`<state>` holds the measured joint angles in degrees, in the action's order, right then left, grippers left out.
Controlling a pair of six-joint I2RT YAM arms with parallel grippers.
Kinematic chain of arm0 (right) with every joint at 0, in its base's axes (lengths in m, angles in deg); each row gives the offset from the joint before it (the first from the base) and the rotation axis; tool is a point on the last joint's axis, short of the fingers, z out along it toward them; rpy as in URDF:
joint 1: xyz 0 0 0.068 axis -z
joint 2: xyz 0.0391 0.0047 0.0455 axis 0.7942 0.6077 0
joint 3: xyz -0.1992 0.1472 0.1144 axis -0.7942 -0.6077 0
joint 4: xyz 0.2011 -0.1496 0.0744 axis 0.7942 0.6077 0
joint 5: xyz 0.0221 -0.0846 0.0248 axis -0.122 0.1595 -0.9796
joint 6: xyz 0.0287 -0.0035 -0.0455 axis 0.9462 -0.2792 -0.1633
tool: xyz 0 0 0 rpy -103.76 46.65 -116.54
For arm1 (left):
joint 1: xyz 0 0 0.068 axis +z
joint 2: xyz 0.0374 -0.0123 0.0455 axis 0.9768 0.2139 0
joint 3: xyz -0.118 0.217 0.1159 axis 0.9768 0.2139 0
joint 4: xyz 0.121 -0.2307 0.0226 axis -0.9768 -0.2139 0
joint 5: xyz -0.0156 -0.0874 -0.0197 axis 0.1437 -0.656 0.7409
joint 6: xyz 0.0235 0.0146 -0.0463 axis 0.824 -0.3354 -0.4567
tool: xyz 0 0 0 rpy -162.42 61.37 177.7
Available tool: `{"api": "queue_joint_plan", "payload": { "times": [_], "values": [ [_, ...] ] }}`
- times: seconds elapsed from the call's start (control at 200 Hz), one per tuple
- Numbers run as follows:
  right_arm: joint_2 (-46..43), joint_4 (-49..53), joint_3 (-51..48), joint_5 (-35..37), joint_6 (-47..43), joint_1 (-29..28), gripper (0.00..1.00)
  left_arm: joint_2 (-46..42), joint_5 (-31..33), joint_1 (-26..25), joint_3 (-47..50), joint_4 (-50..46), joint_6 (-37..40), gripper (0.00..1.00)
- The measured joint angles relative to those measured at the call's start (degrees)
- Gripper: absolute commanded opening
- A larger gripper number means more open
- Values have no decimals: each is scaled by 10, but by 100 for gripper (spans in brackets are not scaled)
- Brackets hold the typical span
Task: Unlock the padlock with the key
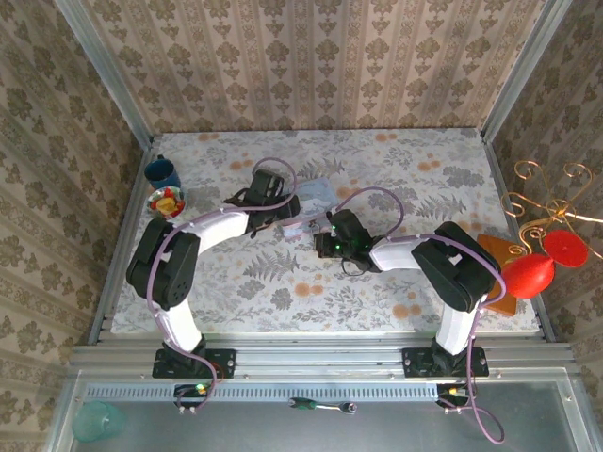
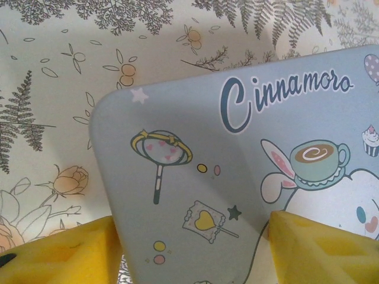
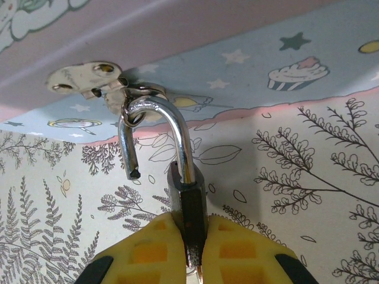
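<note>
- My right gripper is clenched on the padlock, just in front of the box. The shackle's open and hooked through the box's hasp.
- Left gripper straddles the box's corner; can't tell if it's gripping.
- Left of the box: a bowl of yellow-red bits.

The padlock is unlocked, its silver shackle hooked through the metal hasp on the pastel box. The shackle's short leg is free of the dark body and the long leg is seated. The body, seen edge-on, is pinched between the right gripper's yellow pads
</note>
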<state>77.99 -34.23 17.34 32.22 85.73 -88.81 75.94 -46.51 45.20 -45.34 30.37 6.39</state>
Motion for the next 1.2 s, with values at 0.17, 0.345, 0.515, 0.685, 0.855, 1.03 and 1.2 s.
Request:
{"api": "queue_joint_plan", "payload": {
  "times": [0.17, 0.345, 0.515, 0.685, 0.855, 1.03, 1.2],
  "values": [
    [-2, -12, -9, -6, 31, 12, 0, -13, 33, -27, 31, 35, -30, 63],
    [-2, -19, -12, -18, 69, 33, 0, -18, 45, -47, 50, 64, -42, 63],
    [-1, -32, -16, -18, 103, 59, 0, -18, 45, -59, 59, 82, -50, 63],
    [6, -51, -16, -23, 138, 76, 0, -17, 39, -69, 62, 91, -51, 63],
    [16, -68, -16, -30, 163, 82, 0, -17, 35, -73, 65, 99, -53, 62],
    [19, -74, -16, -31, 176, 82, 0, -16, 33, -73, 69, 106, -55, 62],
    [23, -73, -11, -34, 177, 85, 0, -16, 30, -73, 69, 108, -55, 62]
  ]
}}
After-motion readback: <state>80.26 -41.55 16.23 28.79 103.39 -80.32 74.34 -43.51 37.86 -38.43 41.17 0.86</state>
